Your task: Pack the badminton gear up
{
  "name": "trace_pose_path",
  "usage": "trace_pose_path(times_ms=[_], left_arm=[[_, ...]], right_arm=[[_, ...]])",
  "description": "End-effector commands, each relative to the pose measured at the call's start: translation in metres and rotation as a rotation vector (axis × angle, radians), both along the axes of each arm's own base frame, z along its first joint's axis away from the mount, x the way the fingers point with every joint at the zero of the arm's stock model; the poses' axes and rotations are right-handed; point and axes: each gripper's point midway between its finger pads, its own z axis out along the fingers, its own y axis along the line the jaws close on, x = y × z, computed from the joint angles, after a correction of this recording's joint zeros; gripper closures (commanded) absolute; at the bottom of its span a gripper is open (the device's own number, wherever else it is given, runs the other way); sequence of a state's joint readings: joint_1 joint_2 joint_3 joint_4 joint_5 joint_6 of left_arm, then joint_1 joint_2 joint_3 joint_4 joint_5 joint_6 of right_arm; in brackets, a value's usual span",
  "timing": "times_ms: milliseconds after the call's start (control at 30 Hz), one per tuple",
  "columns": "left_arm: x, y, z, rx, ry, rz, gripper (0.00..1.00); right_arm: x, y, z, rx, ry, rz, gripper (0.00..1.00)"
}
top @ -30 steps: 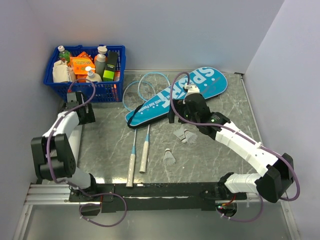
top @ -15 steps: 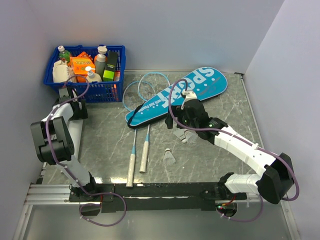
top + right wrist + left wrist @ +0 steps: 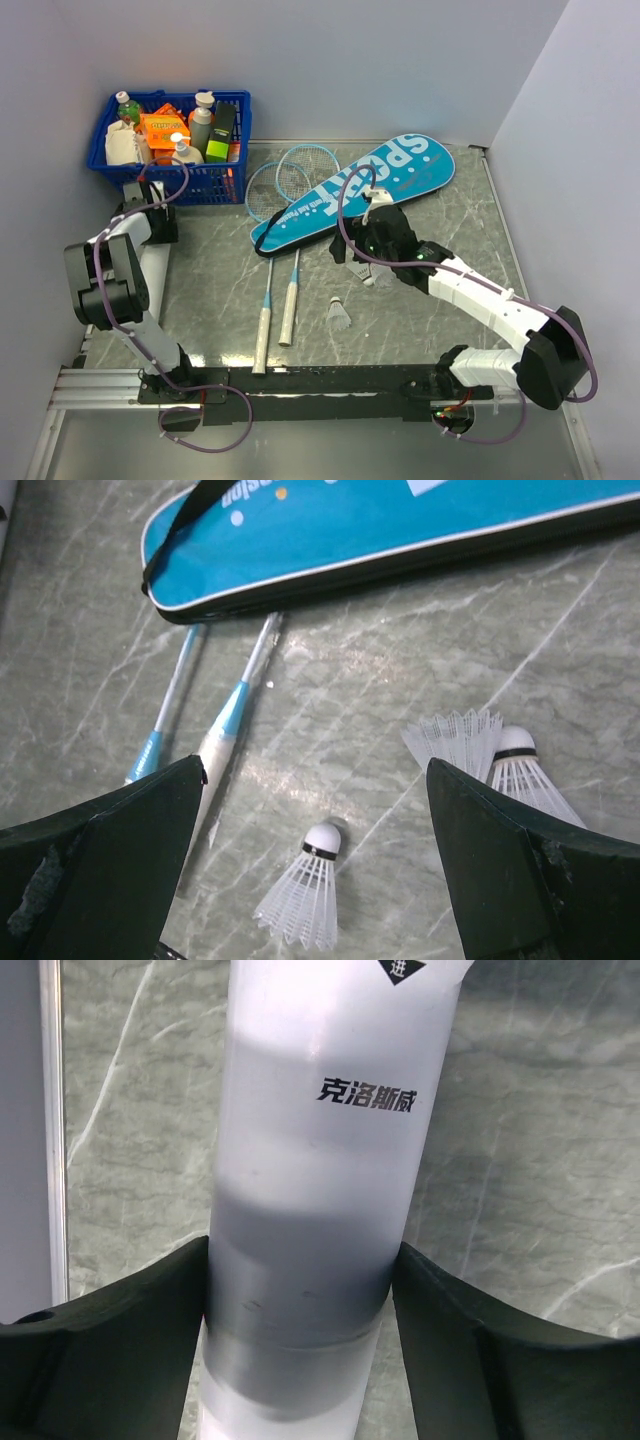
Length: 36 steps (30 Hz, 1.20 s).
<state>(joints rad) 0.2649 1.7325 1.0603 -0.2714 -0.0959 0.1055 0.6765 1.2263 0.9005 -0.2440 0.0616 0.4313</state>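
Your right pincer (image 3: 315,780) hangs wide open and empty; centre it over the lone shuttlecock (image 3: 305,890) on the bench (image 3: 350,680) beside the rackets (image 3: 222,735), pinching cork rather than feathers; your left pincer (image 3: 300,1255) grips the translucent tube (image 3: 320,1160).

Shuttlecocks (image 3: 305,885) (white, feathered) near the teal bag (image 3: 400,525)

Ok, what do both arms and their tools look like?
The left arm and right arm share white shells, black joints and bases, with a purple cable looping along each. The left tool and right tool have dark wedge-shaped fingers.
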Motion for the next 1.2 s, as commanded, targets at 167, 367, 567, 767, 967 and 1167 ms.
trace_pose_path(times_ms=[167,367,567,767,967,1167], left_arm=[[-0.012,-0.029,-0.014,0.009,0.029,-0.075,0.72],[-0.019,-0.051,0.001,0.042,-0.009,-0.091,0.97],[-0.017,-0.098,0.061,0.13,-0.153,-0.201,0.99],[-0.04,-0.163,0.107,0.099,-0.274,-0.379,0.99],[-0.079,-0.23,0.152,-0.117,-0.443,-0.626,0.99],[-0.128,-0.282,0.183,-0.287,-0.553,-0.9,0.99]], right_arm=[[-0.014,-0.007,0.015,0.077,-0.038,-0.02,0.0],[-0.023,-0.009,0.018,0.103,-0.034,-0.024,0.0],[-0.031,-0.008,0.023,0.09,-0.028,-0.008,0.0],[-0.042,-0.008,0.029,0.062,-0.023,0.057,0.0],[-0.073,-0.01,0.05,0.045,-0.043,0.234,0.0],[-0.109,-0.013,0.076,0.081,-0.054,0.375,0.0]])
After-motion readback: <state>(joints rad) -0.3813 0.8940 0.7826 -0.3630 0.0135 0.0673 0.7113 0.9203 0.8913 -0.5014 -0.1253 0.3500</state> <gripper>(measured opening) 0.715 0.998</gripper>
